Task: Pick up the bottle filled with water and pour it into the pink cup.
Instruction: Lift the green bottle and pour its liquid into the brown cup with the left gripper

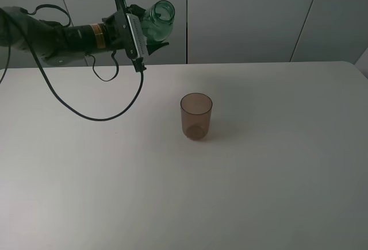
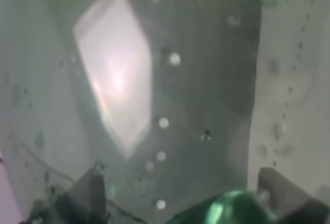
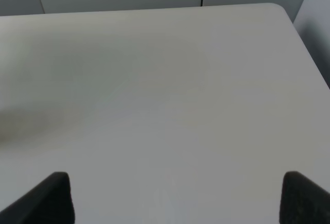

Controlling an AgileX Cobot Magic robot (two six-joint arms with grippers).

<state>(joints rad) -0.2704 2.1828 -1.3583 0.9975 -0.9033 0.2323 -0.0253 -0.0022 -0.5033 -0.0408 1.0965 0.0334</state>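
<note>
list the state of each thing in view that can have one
bottle: uncapped, tilted, held in the air off the table
pink cup: upright on the table, untouched, apart from the bottle; cannot tell whether it holds water
left gripper: shut on the bottle
right gripper: open, holding nothing

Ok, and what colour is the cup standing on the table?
The cup is translucent brownish-pink; the exterior high view shows it best.
</note>
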